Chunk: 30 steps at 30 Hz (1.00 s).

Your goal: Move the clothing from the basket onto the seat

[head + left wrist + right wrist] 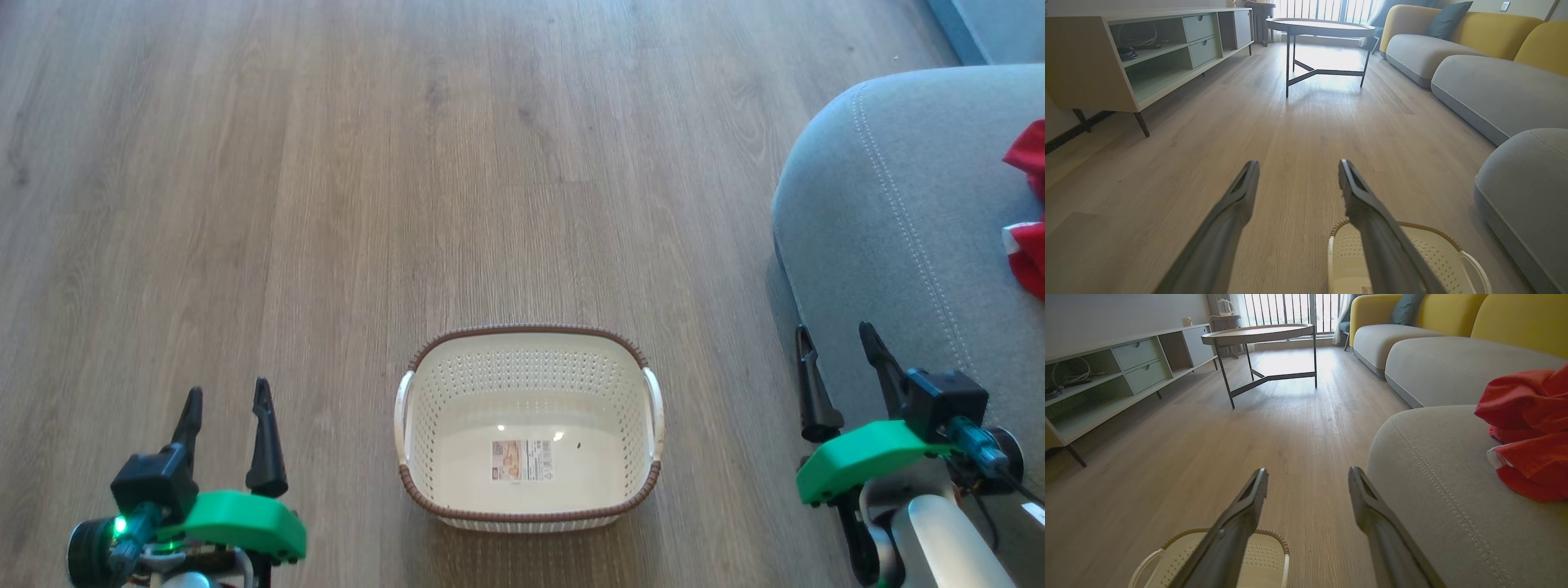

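The wood floor (326, 204) is the biggest thing, and it goes all around. The big grey seat (898, 245) is on my right side. The cream basket (522, 367) sits on the floor in front of me, between my two claws, with a paper label (522, 460) on its bottom. The red clothing (1030, 253) lies on top of the seat, well apart from the basket. My left claw (228, 388) has its fingers wide apart, with nothing in them. My right claw (835, 329), just beside the seat's edge, is wide apart too, with nothing in it.
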Motion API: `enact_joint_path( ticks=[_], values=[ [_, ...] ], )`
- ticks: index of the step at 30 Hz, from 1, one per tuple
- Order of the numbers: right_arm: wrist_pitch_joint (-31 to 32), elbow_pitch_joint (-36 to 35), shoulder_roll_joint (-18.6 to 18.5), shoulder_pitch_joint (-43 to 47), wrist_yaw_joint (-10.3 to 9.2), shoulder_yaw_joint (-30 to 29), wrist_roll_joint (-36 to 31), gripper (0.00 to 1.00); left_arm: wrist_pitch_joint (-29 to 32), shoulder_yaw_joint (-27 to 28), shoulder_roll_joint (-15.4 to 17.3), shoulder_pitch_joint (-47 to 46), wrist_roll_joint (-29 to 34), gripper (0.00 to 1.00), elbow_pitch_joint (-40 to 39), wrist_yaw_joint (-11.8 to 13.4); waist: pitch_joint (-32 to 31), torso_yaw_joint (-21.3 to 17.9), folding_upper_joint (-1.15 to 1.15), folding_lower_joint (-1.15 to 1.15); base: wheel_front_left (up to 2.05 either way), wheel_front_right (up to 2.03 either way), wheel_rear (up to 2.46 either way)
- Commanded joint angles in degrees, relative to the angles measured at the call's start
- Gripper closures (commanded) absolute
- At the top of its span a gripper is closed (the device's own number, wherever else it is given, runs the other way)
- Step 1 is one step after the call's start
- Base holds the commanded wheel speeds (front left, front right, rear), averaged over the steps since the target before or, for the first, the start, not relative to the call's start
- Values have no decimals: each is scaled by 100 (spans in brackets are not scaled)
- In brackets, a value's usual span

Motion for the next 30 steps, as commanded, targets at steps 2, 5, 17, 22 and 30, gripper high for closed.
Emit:
enact_joint_path(
  ticks=[2,5,17,22,30],
  values=[
    [-69,-171,5,-118,40,83,-36,0,-29,166,8,-157,-25,0,-158,-53,30,-5,0,0,0,0,0],
    [-69,-187,10,-135,40,83,-31,0,-29,168,8,-184,-18,0,-159,-79,56,-11,0,0,0,0,0],
    [-69,-191,29,-163,40,77,-40,100,-29,162,8,-233,-27,100,-16,-200,83,-37,0,0,0,0,0],
    [34,253,39,101,0,9,79,100,44,12,-13,40,-100,100,466,-199,83,-34,0,0,0,0,0],
    [159,227,58,95,3,-63,578,100,187,55,-12,-23,-630,100,459,-234,67,-21,0,0,0,0,0]
  ],
)
